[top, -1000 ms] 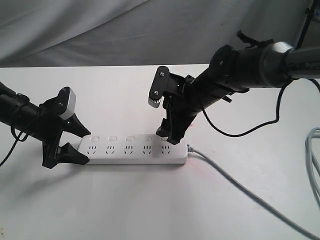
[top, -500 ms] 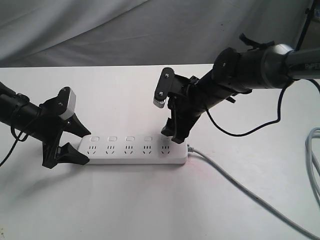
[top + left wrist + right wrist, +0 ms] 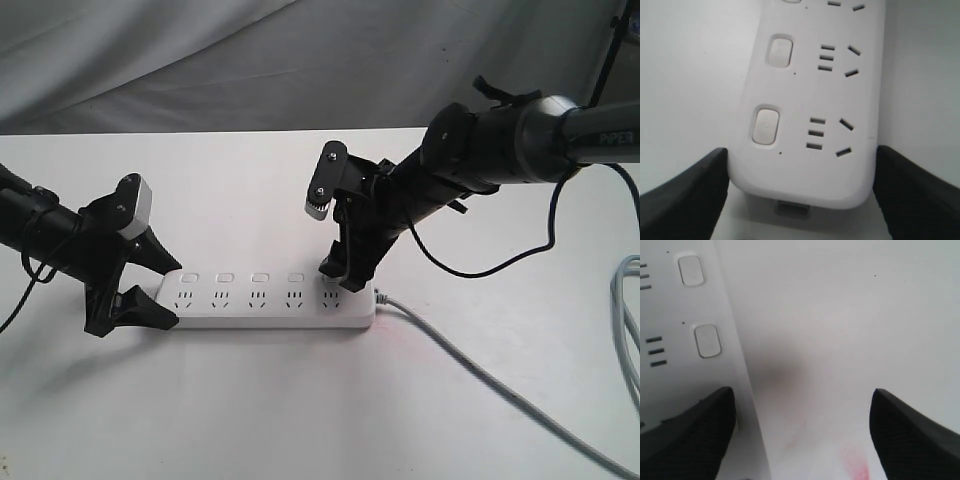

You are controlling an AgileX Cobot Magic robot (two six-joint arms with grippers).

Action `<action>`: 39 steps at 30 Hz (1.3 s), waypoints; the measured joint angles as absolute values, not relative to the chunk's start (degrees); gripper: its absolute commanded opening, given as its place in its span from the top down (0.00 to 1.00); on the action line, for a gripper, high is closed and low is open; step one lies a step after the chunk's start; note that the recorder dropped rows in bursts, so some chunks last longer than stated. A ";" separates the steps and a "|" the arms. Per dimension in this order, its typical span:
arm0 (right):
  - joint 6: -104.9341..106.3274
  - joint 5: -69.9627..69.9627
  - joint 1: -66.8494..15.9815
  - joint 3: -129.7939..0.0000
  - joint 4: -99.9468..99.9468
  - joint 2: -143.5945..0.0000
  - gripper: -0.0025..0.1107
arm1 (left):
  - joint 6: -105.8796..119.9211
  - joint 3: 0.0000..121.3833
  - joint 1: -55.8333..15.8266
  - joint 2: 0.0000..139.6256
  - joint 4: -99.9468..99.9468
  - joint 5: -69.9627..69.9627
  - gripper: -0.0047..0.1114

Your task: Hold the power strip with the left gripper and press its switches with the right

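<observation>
Left wrist view: the left gripper (image 3: 801, 150) pinches the power strip (image 3: 810, 170) across its width. Its two black fingers (image 3: 680, 200) press against the long edges of the rounded end. Just past the fingertips lies one socket set, and beyond it a second. Two of the switches (image 3: 765, 125) sit in a row toward one finger's side.

In the right wrist view the right gripper (image 3: 802, 390) is spread wide. One finger (image 3: 685, 435) hangs over the strip's edge, with two switches ahead of it. The other is over the bare white counter (image 3: 850, 300), which carries faint red marks (image 3: 855, 460) between the fingers. I cannot tell whether the finger touches the strip.

In the exterior view the slim black left arm (image 3: 40, 225) comes in low and almost level. The gripper's white-grey block (image 3: 135, 205) sits on top, and its fingers straddle the strip's free end.

At the strip's other end, the thick grey lettered right arm (image 3: 560, 130) slopes down from high up. Its bulky wrist bends steeply, so the fingers point nearly straight down at the last socket set. An oblong grey-white plate (image 3: 322, 180) stands above the fingertips.

A grey cord (image 3: 480, 375) leaves the strip just beside this gripper and trails away across the counter. Four switches show between the two grippers.
</observation>
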State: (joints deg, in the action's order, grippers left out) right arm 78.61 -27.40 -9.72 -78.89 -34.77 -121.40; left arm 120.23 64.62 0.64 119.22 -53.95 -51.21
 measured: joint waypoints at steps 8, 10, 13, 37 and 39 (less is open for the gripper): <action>79.75 -26.34 -9.72 -78.08 -35.45 -121.40 0.36 | 120.23 64.62 0.64 119.22 -53.95 -51.21 0.96; 79.87 -26.34 -9.72 -78.08 -35.45 -121.52 0.36 | 120.23 64.62 0.64 119.22 -53.95 -51.21 0.96; 79.87 -26.34 -9.72 -78.08 -35.33 -122.08 0.36 | 120.23 64.62 0.64 119.22 -53.95 -51.21 0.96; 80.83 -27.80 -9.72 -76.92 -38.44 -113.28 0.36 | 120.23 64.62 0.64 119.22 -53.95 -51.21 0.96; 80.83 -27.69 -9.72 -76.92 -38.44 -113.28 0.36 | 120.23 64.62 0.64 119.22 -53.95 -51.21 0.96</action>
